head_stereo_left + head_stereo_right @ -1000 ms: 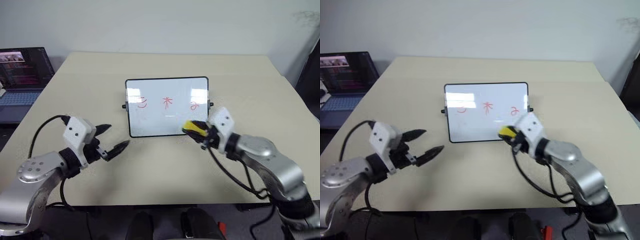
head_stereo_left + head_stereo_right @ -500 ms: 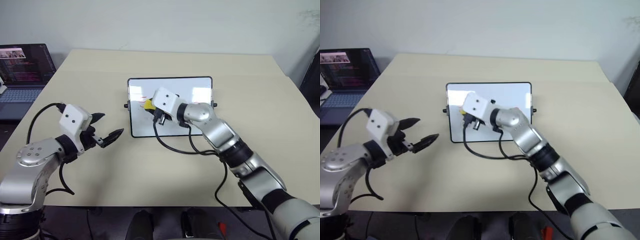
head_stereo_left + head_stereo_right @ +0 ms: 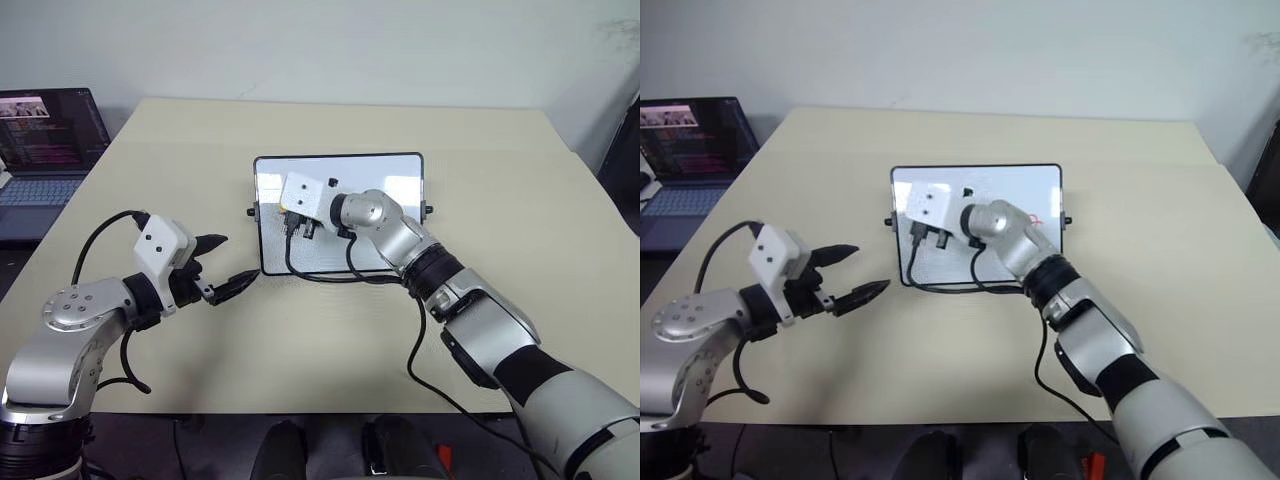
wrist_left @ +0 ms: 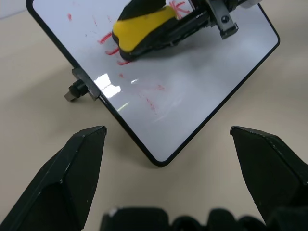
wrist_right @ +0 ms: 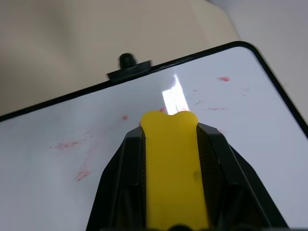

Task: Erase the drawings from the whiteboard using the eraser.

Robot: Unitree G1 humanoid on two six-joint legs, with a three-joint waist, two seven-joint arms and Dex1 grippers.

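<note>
- Left gripper (image 3: 228,265): nearest item, at about 8 o'clock from the board, over bare tabletop. Fingers spread wide apart, nothing between them. Tips point toward the board's lower left corner, short of it, not touching.
- Table (image 3: 330,340): pale beige top; a black cable from the right arm trails across it just in front of the board's lower edge.
- Whiteboard (image 3: 390,175): stands upright at table centre, black frame, rounded corners, a small black knob (image 4: 74,91) on the left short side.
- Right gripper (image 5: 169,126): arm reaches in from 5 o'clock, diagonally across the board; its white wrist block sits in front of the board's left half. Black fingers clamped tight on the eraser (image 5: 173,168), one on either flank.
- Eraser: yellow block, held against the left part of the board surface, at about 9 o'clock from board centre; left wrist view shows its yellow end on the red marks there.
- Drawings (image 4: 108,41): left one smeared, red strokes and faint red specks around the eraser; a second red mark peeks out behind the gripper; a red trace (image 3: 1036,219) shows at the board's right side, beside the arm.
- Laptop (image 3: 45,135): far, at 10 o'clock, off the table's left edge, screen lit.
</note>
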